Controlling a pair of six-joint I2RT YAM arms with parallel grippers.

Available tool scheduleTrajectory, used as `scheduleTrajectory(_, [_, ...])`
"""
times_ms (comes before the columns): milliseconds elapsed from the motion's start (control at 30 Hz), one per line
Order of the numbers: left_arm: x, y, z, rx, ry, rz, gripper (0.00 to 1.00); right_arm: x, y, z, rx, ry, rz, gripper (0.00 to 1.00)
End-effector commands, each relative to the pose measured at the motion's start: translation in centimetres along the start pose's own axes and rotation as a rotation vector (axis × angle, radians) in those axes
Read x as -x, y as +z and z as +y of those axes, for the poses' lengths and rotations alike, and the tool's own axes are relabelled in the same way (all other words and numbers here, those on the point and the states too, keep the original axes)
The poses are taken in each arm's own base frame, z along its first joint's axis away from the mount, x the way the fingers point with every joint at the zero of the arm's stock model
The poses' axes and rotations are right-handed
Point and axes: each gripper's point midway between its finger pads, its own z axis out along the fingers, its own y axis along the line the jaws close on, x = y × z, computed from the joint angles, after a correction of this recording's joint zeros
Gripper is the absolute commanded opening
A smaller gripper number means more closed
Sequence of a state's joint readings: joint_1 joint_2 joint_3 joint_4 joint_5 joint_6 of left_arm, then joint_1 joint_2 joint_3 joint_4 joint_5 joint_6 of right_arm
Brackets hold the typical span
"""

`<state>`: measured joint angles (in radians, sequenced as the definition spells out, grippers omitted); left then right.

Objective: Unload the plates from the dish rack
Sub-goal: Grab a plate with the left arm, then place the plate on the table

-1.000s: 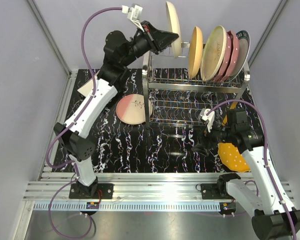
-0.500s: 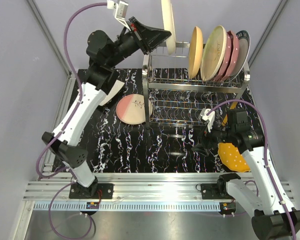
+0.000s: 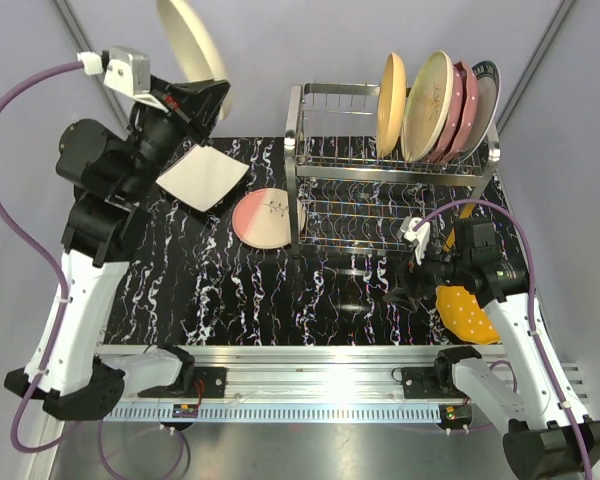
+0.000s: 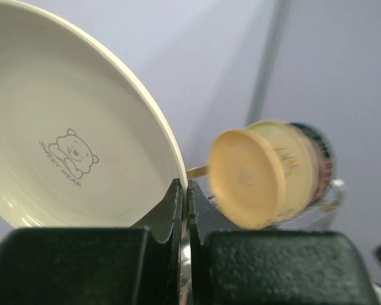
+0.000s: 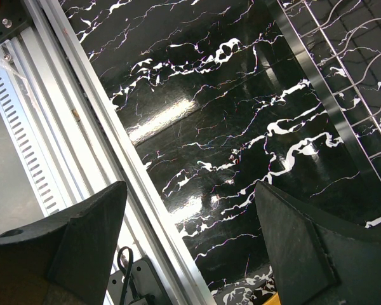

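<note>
My left gripper [image 3: 216, 92] is shut on the rim of a cream plate [image 3: 188, 38] and holds it high over the table's far left corner. In the left wrist view the cream plate [image 4: 70, 127] shows a small bear print, with the jaws [image 4: 183, 190] pinching its edge. The dish rack [image 3: 390, 170] holds a yellow-orange plate [image 3: 391, 103], a pale green plate [image 3: 427, 105], a pink dotted plate [image 3: 460, 112] and a dark-rimmed white plate [image 3: 486, 92], all on edge. My right gripper [image 3: 395, 297] hangs open and empty in front of the rack, low over the table [image 5: 197, 127].
A white square plate [image 3: 202, 177] and a pink-cream plate [image 3: 263, 218] lie on the black marbled table left of the rack. An orange dotted plate [image 3: 465, 312] lies by my right arm. The aluminium rail [image 5: 70, 127] runs along the near edge.
My left arm has swung left with the cream plate, from above the rack's left end to the far left corner. The right arm has not moved.
</note>
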<state>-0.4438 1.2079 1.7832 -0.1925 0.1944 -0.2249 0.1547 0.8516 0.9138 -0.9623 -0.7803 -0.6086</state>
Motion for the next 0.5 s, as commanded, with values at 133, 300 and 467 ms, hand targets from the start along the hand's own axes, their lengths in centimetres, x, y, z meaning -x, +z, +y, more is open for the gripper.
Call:
scheduleTrajectory(133, [-12.4,-6.1,14.0,0.522,-0.013,0.199,0.0,0.8,-0.3,-0.2,-0.018,-0.039,-0.044,0.89])
scheduleTrajectory(300, [-20.1,-10.0,18.4,0.618,-0.163,0.301,0.0,1.1,-0.5,-0.2,-0.033,-0.051,-0.056,0.89])
scheduleTrajectory(467, [-29.2,-15.4,23.3,0.797,-0.321,0.412,0.0,1.2,-0.7,-0.3,-0.05,-0.064,-0.067,0.9])
